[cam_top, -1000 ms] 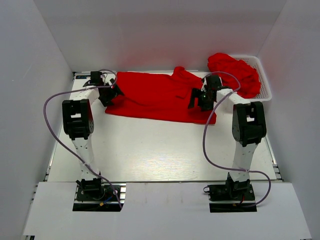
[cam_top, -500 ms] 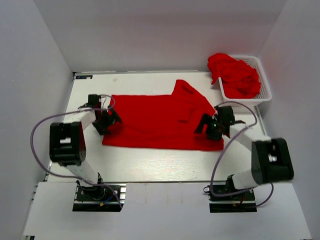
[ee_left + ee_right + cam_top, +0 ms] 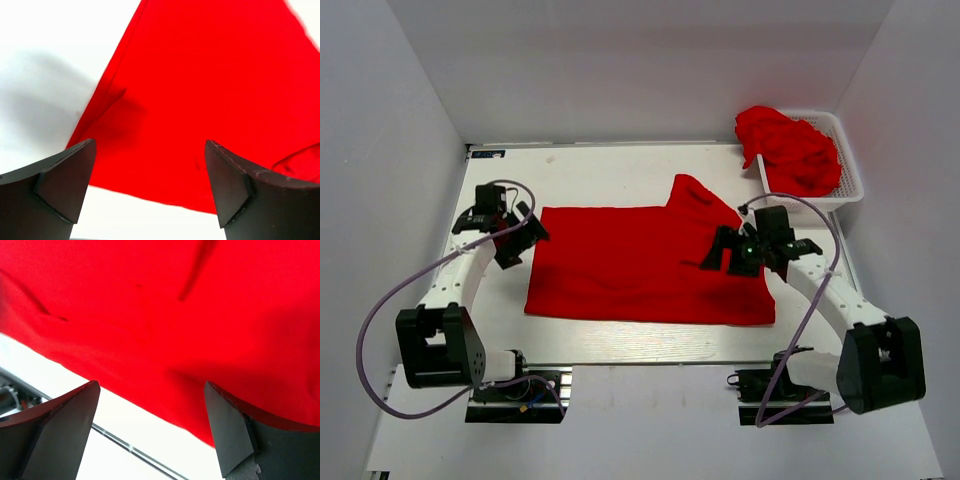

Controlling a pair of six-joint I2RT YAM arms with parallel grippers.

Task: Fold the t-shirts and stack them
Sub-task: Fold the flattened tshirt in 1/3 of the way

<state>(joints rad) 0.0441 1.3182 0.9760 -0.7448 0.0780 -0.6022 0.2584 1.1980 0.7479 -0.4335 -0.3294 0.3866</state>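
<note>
**A:** How do the jaws stand?

**B:** Both pairs are wide apart with nothing between them. The left gripper (image 3: pixel 519 243) hangs at the left edge of the spread t-shirt (image 3: pixel 640 265). Its wrist view shows the dark fingers (image 3: pixel 60 185) parted, with red cloth beyond them and the white table (image 3: pixel 600 170) to the left and below.

**A:** And the right one?

**B:** The right gripper (image 3: pixel 718 252) is over the right part of that shirt, casting a shadow on it. In its wrist view red cloth fills most of the picture. The shirt's edge runs slantwise between the fingers (image 3: pixel 227 432), with bare table on the near side of it.

**A:** Does either one touch the cloth?

**B:** No, both are above it.

**A:** How does the shirt lie?

**B:** It lies flat across the middle of the table, roughly a rectangle, with soft wrinkles. At its far right a bunched corner (image 3: pixel 692 192) sticks out past the far edge.

**A:** And farther back?

**B:** A heap of t-shirts (image 3: pixel 790 145), the same bright red, is piled in the white basket (image 3: pixel 850 170) at the far right corner. It spills over the basket's left rim and lies well apart from the spread one.
</note>
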